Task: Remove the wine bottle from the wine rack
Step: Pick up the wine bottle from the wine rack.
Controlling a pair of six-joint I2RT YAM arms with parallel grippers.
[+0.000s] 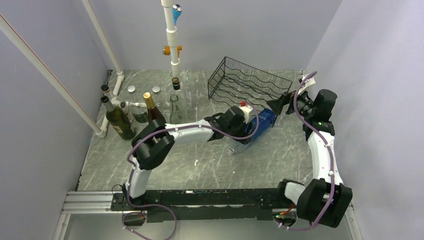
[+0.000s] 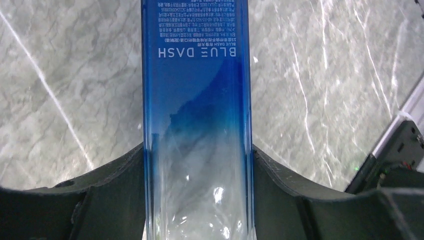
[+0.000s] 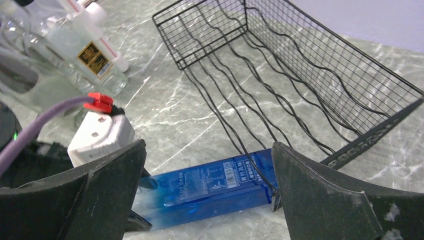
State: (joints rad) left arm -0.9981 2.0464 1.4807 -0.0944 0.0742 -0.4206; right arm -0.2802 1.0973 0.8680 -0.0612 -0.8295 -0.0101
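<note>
"BLUE DASH", on blue wine bottle point(image 2: 197, 100)

The wine bottle point(image 2: 197, 125) is glossy blue glass; the wine rack point(image 3: 320, 65) is matt black metal wire; the surface point(image 2: 75, 75) looks like smooth, sheeny marble; the right tool point(image 3: 208, 145) is scuffed matt plastic.

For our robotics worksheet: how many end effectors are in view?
2. The left end effector grips the blue bottle mid-table; the right end effector stands open near the wine rack.
</note>
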